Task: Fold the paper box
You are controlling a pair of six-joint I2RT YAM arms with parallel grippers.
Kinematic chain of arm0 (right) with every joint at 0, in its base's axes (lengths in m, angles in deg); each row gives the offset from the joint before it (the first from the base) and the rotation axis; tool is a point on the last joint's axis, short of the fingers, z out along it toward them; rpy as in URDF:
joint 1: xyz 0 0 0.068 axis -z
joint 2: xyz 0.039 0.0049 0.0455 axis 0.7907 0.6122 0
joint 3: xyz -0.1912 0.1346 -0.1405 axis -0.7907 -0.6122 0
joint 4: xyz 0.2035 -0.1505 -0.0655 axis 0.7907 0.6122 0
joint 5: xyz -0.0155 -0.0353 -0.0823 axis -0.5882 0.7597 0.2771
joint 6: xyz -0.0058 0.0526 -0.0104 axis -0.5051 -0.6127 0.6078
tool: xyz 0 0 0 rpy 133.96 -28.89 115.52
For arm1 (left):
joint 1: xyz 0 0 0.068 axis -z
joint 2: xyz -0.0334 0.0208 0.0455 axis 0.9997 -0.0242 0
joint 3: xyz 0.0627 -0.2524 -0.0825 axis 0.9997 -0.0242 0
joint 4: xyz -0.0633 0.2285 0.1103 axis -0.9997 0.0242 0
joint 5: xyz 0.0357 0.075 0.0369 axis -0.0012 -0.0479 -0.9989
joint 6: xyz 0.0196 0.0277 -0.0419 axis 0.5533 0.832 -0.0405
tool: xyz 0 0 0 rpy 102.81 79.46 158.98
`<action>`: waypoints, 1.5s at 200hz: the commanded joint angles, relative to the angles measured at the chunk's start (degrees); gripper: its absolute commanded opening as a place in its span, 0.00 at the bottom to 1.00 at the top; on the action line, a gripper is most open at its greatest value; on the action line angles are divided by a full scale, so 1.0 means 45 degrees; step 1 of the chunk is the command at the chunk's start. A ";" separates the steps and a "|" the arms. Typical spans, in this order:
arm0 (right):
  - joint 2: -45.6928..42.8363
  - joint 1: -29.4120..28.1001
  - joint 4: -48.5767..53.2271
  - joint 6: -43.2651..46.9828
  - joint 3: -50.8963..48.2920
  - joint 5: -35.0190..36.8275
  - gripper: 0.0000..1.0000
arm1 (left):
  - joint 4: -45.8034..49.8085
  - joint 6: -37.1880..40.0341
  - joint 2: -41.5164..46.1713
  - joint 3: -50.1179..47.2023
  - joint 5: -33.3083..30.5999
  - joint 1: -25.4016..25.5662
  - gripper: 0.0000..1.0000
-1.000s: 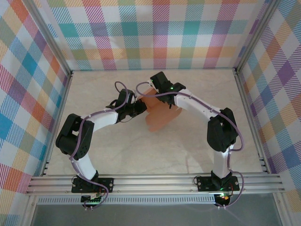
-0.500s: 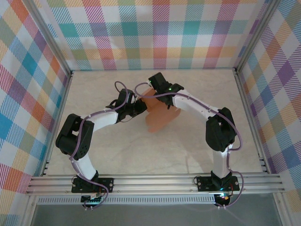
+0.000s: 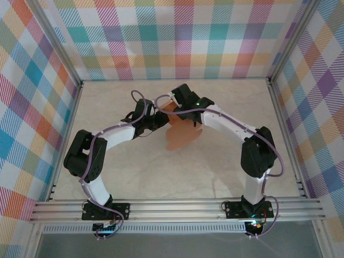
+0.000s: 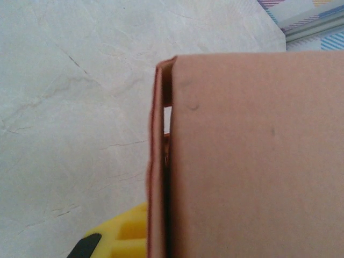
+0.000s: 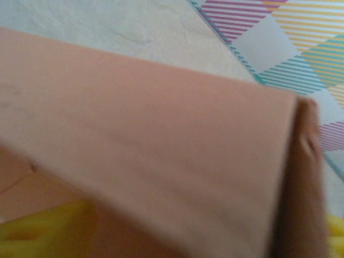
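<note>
While L gripper [image 3: 158, 121] pinches paper box [image 3: 183, 140] — R gripper [image 3: 179, 106] spread.

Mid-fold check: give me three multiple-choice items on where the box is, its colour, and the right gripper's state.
1. The paper box sits: A) at the middle of the table; B) on the near rail; C) against the left wall.
2. Its card is: A) blue; B) white; C) salmon-orange.
3. The right gripper is: A) shut empty; B) open; C) holding a pen.
Answers: 1 A, the top view shows it there; 2 C, seen in all views; 3 B, its yellow pads stand wide apart, card between.
</note>
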 commanded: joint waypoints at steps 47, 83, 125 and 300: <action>-0.2561 -0.0038 -0.1370 -0.1290 -0.1216 -0.1419 1.00 | 0.0765 0.0053 -0.0295 0.0690 -0.0126 -0.0039 0.00; -0.3939 0.0743 -0.1774 -0.3360 -0.2129 -0.2748 1.00 | 0.3561 0.1742 -0.0254 0.1659 -0.0856 -0.0203 0.00; -0.4624 0.1752 -0.1702 -0.4806 -0.3341 -0.3805 1.00 | 1.0171 0.4936 -0.0678 0.4064 -0.1698 -0.0473 0.00; -0.3496 0.2957 -0.2181 -0.4317 -0.4185 -0.4594 1.00 | 2.0457 0.9072 -0.4771 0.7645 -0.3252 -0.0724 0.14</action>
